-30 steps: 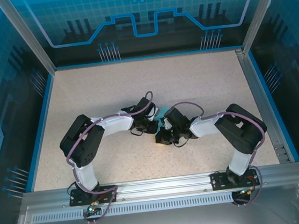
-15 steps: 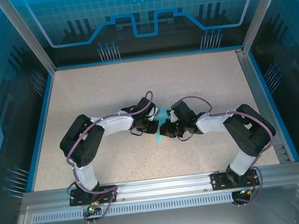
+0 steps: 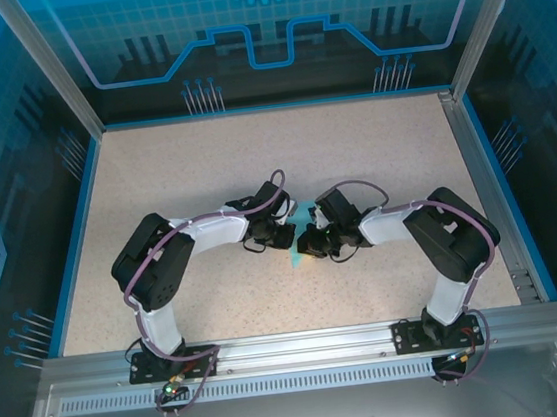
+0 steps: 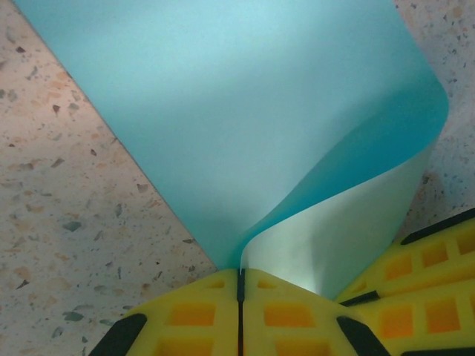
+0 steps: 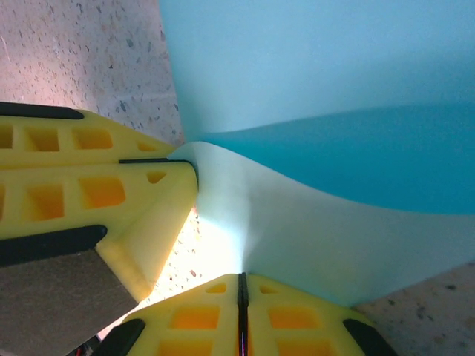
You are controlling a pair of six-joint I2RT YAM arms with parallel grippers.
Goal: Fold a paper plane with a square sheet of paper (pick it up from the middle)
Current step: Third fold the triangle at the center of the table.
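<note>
The square sheet of paper (image 4: pixel 245 111) is light turquoise and lies partly on the table, one edge lifted and curled over in a loop. My left gripper (image 4: pixel 240 278) is shut on that raised edge. My right gripper (image 5: pixel 241 280) is shut on the same edge of the sheet (image 5: pixel 334 74), close beside the left gripper's yellow fingers (image 5: pixel 111 185). In the top view both grippers (image 3: pixel 287 236) (image 3: pixel 309 243) meet at mid-table, hiding most of the paper (image 3: pixel 295 258). No paper plane shape shows; the sheet has a curl and no sharp crease.
The speckled beige table (image 3: pixel 185 179) is walled by blue panels and metal posts (image 3: pixel 463 57). An aluminium rail (image 3: pixel 304 346) runs along the near edge where both arm bases stand.
The right gripper has moved up and slightly right, drawing level with the left gripper, and its arm has swung. A sliver of paper now shows below the grippers. The left arm has stayed put.
</note>
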